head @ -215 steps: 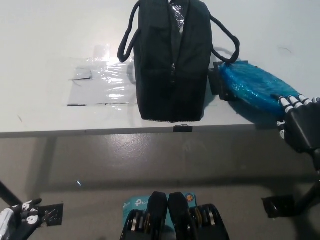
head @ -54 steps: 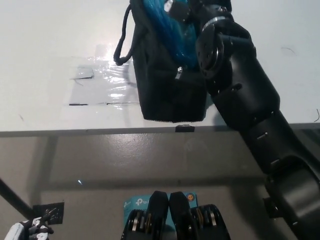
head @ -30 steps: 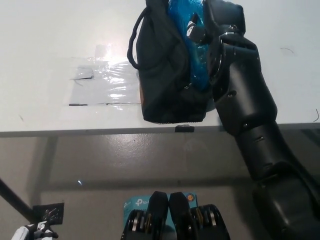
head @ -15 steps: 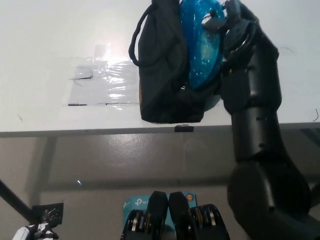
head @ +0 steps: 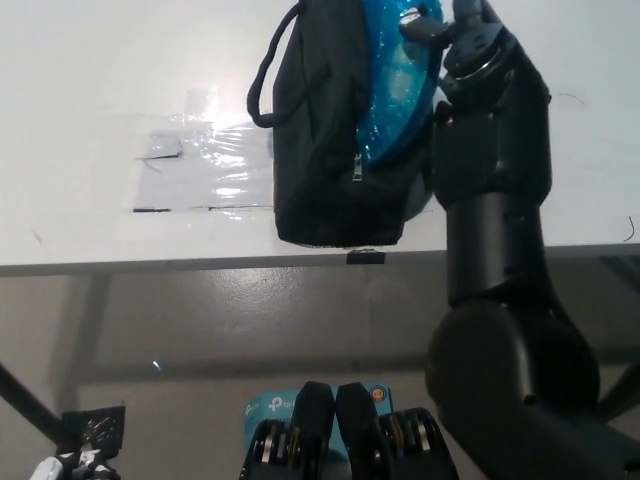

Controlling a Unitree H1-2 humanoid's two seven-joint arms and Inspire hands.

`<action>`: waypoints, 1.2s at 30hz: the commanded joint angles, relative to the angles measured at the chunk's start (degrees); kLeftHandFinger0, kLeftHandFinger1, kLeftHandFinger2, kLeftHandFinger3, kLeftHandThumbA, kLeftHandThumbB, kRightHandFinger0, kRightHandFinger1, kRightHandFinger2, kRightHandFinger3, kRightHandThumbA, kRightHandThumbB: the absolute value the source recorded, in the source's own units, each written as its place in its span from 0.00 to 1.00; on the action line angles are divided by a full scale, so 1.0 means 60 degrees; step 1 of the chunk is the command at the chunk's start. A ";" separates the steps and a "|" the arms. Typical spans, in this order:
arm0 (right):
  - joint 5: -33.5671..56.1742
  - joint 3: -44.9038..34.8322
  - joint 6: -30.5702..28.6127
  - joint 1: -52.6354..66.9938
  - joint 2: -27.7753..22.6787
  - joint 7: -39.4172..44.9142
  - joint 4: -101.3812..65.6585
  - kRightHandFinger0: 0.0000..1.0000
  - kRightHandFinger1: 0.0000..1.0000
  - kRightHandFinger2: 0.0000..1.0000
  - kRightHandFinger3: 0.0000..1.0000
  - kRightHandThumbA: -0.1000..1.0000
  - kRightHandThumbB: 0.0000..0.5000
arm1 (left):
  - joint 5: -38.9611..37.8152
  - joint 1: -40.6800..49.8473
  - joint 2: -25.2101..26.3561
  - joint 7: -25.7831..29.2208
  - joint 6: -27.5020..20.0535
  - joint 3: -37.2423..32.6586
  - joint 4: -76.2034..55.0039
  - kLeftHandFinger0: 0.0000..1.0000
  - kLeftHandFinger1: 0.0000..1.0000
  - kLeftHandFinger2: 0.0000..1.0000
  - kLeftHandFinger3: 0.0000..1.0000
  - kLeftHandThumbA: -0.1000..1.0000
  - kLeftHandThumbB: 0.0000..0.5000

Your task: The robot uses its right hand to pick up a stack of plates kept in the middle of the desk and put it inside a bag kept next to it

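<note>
A: Compared with half a second ago, the stack of plates [head: 398,75] is sitting no deeper in the bag [head: 335,150], and the black forearm is standing more upright beside it.

B: Is the right hand [head: 452,28] gripping?

A: Its fingers are curling over the blue-wrapped stack's upper edge, at the bag's open mouth.

B: Which step is this?

A: Insertion, apparently still under way; much of the stack is still showing above the zip. Next, the robot is probably needing to push it lower, then release.

B: And the left hand [head: 65,467]?

A: It is resting at the lower left corner; its fingers cannot be made out.
</note>
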 commanded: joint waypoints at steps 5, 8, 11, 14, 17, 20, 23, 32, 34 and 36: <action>-0.0577 0.0927 0.0022 -0.0412 0.0249 0.0007 -0.0251 0.00 0.00 0.00 1.00 0.06 0.06 | 0.0181 -0.0041 0.0255 -0.0159 -0.0169 -0.0039 -0.0080 0.61 0.69 0.76 0.78 0.00 0.00; -0.0560 0.1967 0.0022 -0.0074 0.0109 0.0255 -0.0321 0.00 0.00 0.00 0.62 0.00 0.20 | 0.0224 -0.0028 0.0277 -0.0186 -0.0140 -0.0078 -0.0129 0.61 0.69 0.76 0.78 0.00 0.00; -0.0772 0.3258 0.0022 0.0464 -0.0076 0.0686 -0.0498 0.00 0.00 0.12 0.68 0.05 0.27 | 0.0248 -0.0027 0.0239 -0.0158 -0.0100 -0.0119 -0.0098 0.62 0.68 0.74 0.78 0.00 0.00; -0.0912 0.3761 0.0022 0.0600 -0.0168 0.1112 -0.0401 0.00 0.00 0.07 1.00 0.00 0.16 | 0.0145 -0.0034 0.0188 -0.0131 -0.0136 -0.0064 -0.0030 0.61 0.68 0.73 0.77 0.00 0.00; -0.1842 0.4312 0.0022 0.0823 -0.0161 0.2281 -0.0236 1.00 1.00 1.00 1.00 0.54 0.44 | 0.0157 -0.0044 0.0248 -0.0198 -0.0171 -0.0119 -0.0019 0.62 0.69 0.75 0.79 0.00 0.00; -0.1946 0.5157 0.0022 0.1190 -0.0402 0.2134 -0.0215 1.00 1.00 1.00 1.00 0.81 0.67 | 0.0143 0.0044 0.0251 -0.0208 -0.0207 -0.0142 -0.0062 0.62 0.69 0.74 0.78 0.00 0.00; -0.1786 0.5044 0.0022 0.1379 -0.0348 0.1519 -0.0378 1.00 1.00 1.00 1.00 0.81 0.68 | 0.0098 0.0013 0.0295 -0.0283 -0.0186 -0.0170 -0.0040 0.62 0.69 0.74 0.78 0.00 0.00; -0.1312 0.4695 0.0022 0.1698 -0.0256 0.0964 -0.0646 1.00 1.00 1.00 1.00 0.80 0.43 | 0.0220 -0.0004 0.0308 -0.0271 -0.0131 -0.0223 -0.0060 0.63 0.69 0.74 0.78 0.00 0.00; -0.1219 0.4626 0.0022 0.1703 -0.0240 0.1010 -0.0667 1.00 1.00 1.00 1.00 0.80 0.38 | 0.0211 -0.0029 0.0310 -0.0282 -0.0196 -0.0225 0.0004 0.62 0.69 0.74 0.77 0.00 0.00; -0.1227 0.4556 0.0022 0.1637 -0.0227 0.1107 -0.0634 1.00 1.00 1.00 1.00 0.79 0.35 | 0.0207 -0.0032 0.0316 -0.0311 -0.0149 -0.0233 -0.0024 0.61 0.69 0.74 0.77 0.00 0.00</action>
